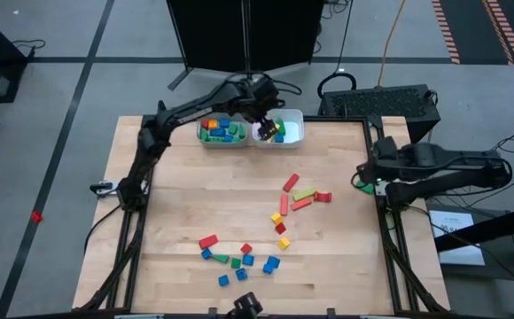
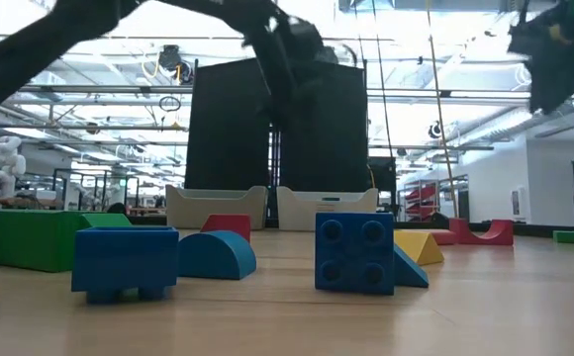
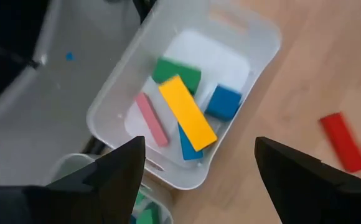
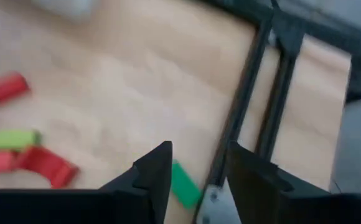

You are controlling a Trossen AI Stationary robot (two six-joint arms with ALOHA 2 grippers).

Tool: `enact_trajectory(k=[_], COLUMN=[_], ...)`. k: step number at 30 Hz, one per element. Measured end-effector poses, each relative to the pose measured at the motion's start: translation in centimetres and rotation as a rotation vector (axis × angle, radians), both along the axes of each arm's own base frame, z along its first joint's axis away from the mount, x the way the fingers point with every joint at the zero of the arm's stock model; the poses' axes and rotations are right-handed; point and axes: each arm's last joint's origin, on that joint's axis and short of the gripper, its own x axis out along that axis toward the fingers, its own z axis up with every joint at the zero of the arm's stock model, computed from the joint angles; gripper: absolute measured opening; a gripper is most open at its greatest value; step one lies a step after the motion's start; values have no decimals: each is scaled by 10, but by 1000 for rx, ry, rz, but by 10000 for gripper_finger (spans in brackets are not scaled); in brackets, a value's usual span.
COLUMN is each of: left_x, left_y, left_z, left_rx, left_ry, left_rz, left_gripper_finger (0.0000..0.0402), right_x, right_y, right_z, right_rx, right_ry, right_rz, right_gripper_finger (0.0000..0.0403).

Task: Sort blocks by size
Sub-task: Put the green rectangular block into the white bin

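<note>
Two pale bins stand side by side at the table's far edge. The left bin [image 1: 221,131] holds several blocks. The right bin [image 3: 187,106] holds a yellow bar [image 3: 187,112], a pink bar [image 3: 152,119], a green block and blue blocks. My left gripper [image 1: 266,124] [image 3: 199,168] hovers open above the right bin, holding nothing. Loose blocks lie on the wood in a red-green-yellow group at middle right [image 1: 297,199] and a blue-red-green group near the front [image 1: 239,257]. My right gripper [image 1: 366,177] [image 4: 196,177] is closing over the table's right edge, above a green block [image 4: 183,183].
The table's dark metal frame [image 4: 243,112] runs along the right edge under my right gripper. In the low view big blue blocks [image 2: 354,252] stand close to the camera, with the bins [image 2: 218,208] behind. Bare wood lies between the bins and the loose blocks.
</note>
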Motion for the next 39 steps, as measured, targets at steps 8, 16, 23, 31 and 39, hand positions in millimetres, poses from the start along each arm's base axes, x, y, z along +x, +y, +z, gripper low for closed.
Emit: enact_trajectory(k=[8, 16, 23, 31, 39], left_x=[-33, -56, -62, -66, -69], left_y=[-27, -44, -47, -48, -50], left_z=[71, 106, 109, 105, 102], left_rx=[95, 172, 167, 157, 141], left_ry=[-132, -192, -173, -115, -71], left_rz=[-7, 2, 2, -20, -21], left_gripper_finger=[304, 304, 304, 304, 304], right_x=[31, 54, 64, 76, 86], right_y=[-3, -17, -34, -45, -47], right_z=[-54, -77, -94, -109, -123], right_rx=[209, 286, 358, 380, 390], right_ry=[306, 583, 817, 739, 625], right_rz=[-104, -48, 103, 99, -6], right_gripper_finger=[74, 7, 1, 1, 0])
